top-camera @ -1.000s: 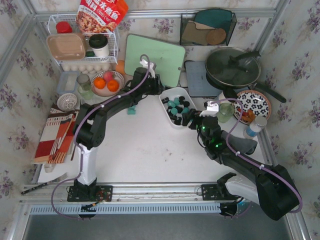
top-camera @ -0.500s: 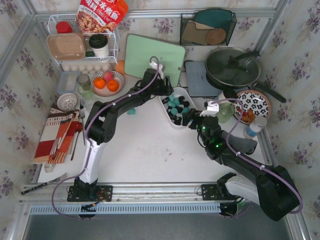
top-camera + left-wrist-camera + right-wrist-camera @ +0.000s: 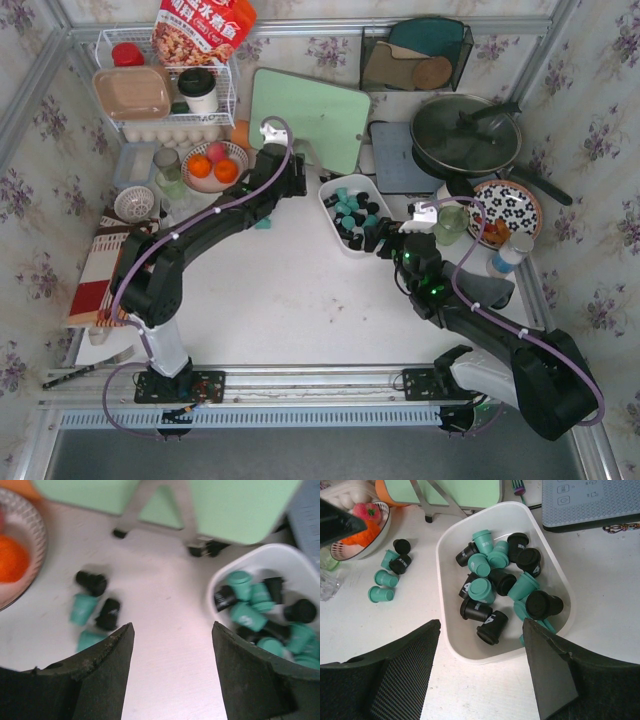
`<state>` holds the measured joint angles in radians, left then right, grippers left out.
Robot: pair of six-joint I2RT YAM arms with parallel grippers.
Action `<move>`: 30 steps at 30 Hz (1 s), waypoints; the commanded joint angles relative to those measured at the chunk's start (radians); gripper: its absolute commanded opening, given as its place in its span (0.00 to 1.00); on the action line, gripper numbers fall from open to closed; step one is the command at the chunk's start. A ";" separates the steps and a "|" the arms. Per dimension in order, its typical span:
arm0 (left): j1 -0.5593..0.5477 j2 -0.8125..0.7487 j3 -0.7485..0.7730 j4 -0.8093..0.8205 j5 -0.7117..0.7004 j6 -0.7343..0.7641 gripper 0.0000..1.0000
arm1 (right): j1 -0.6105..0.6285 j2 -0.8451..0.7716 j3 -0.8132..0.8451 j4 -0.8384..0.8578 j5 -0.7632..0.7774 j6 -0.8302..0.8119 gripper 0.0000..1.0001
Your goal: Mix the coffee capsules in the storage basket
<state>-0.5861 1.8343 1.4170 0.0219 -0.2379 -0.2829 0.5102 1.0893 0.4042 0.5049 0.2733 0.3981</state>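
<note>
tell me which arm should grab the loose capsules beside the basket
Left, probably: the left fingers, open, hover right by the loose capsules; the right fingers sit at the basket's near end.

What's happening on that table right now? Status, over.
Open and empty: left fingers, right fingers. Teal and black coffee capsules in storage basket; five loose capsules outside it. Nothing blocking the basket.

Caps. [image 3: 248,616] in basket [image 3: 270,552] & on table [image 3: 165,620]

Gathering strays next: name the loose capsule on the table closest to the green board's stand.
The black capsule at the cluster's far end, just before the stand's foot; the other black one and three teal ones lie farther from it.
</note>
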 commanded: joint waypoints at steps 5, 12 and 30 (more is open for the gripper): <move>0.005 -0.051 -0.062 -0.285 -0.252 -0.003 0.67 | 0.000 0.027 0.010 0.031 -0.008 0.005 0.75; 0.047 -0.046 -0.092 -0.326 -0.174 0.004 0.69 | 0.001 0.037 0.013 0.032 -0.014 0.005 0.75; 0.106 0.130 -0.043 -0.345 -0.059 0.011 0.69 | 0.001 0.053 0.025 0.019 -0.025 0.007 0.75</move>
<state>-0.4816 1.9392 1.3491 -0.3157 -0.2871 -0.2901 0.5102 1.1404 0.4191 0.5060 0.2470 0.3981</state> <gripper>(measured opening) 0.686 0.749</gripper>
